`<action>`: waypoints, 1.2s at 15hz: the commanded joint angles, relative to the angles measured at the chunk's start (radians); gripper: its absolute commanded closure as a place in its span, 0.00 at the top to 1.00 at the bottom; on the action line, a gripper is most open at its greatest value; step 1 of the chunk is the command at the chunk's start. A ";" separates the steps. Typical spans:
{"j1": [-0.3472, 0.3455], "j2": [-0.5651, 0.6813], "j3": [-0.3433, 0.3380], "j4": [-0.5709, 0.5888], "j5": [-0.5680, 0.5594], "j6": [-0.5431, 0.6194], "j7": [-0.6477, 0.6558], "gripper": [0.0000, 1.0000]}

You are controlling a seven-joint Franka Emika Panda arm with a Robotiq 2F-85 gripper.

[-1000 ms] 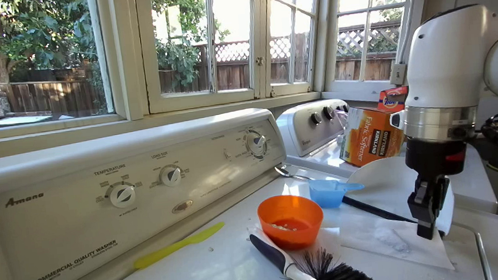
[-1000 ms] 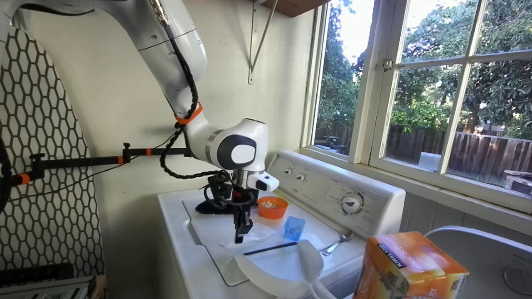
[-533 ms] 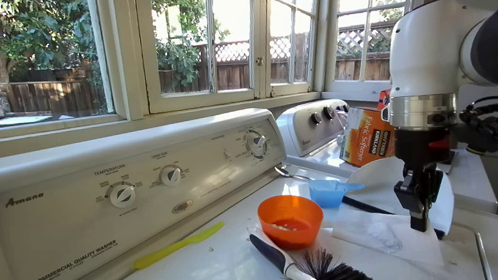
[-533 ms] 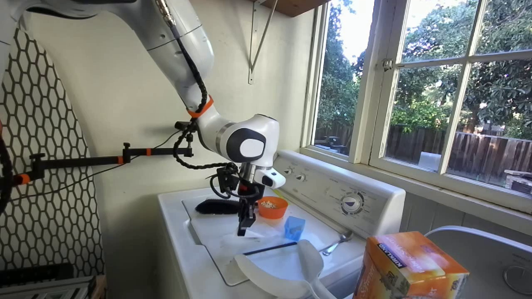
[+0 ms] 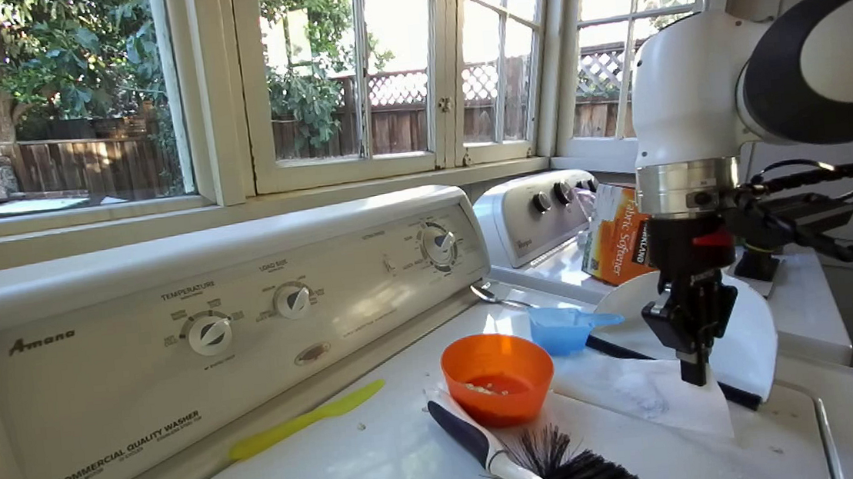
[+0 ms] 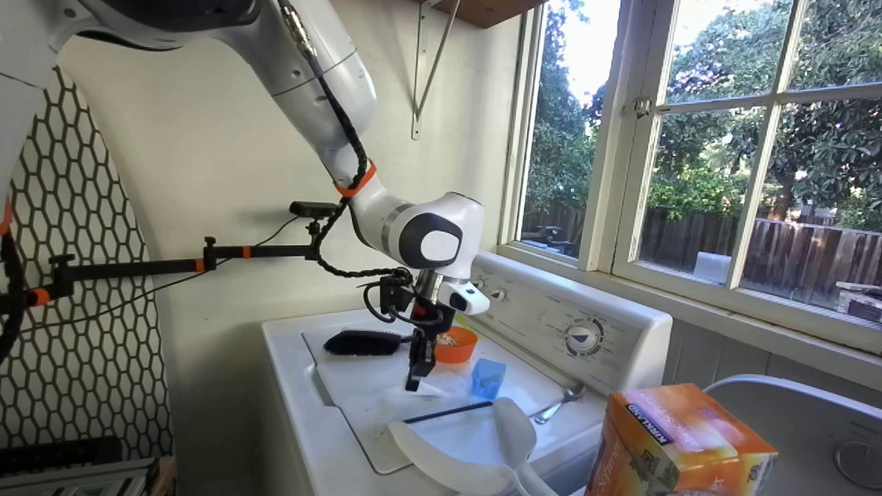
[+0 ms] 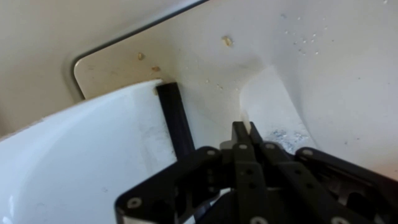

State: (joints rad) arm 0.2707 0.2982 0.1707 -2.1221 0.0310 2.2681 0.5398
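tool (image 7: 247, 127) — pinching white sheet (image 7: 270, 104) | blue scoop (image 5: 560, 331) — in both exterior views, outside wrist view

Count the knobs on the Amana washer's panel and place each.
3: the temperature knob under its label, the load size knob beside it, the third knob at the end nearest the softener box.
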 commanded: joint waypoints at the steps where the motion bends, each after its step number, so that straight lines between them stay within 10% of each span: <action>1: 0.014 0.059 -0.012 0.066 0.023 -0.029 0.034 0.00; 18: 0.046 0.113 -0.028 0.188 -0.004 -0.019 0.088 0.00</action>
State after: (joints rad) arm 0.2928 0.3987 0.1600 -1.9577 0.0310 2.2689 0.6073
